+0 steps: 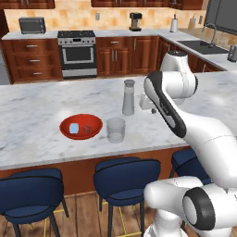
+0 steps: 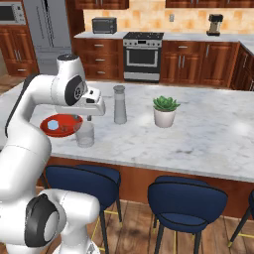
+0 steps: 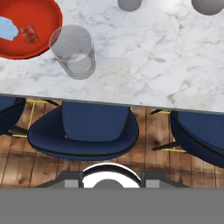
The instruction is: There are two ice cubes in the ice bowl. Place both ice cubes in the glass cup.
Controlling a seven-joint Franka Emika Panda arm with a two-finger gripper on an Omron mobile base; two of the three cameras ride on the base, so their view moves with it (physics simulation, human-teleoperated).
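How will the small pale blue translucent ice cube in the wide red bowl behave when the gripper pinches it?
The pale blue ice cube looks smooth and glossy, so it is probably slippery and may squirt out of a pinch. It is tiny beside the red bowl, so likely light. The bowl's sloped wall may let it slide when nudged.

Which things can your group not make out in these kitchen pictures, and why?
- Tool state: fingertips unseen in the hand view; the wrist hides them in the left base view.
- Ice bowl: the arm partly covers it in the right base view.
- Second ice cube: nearly clear, looks red, outline faint.
- Shaker: cut by the hand view's top edge.
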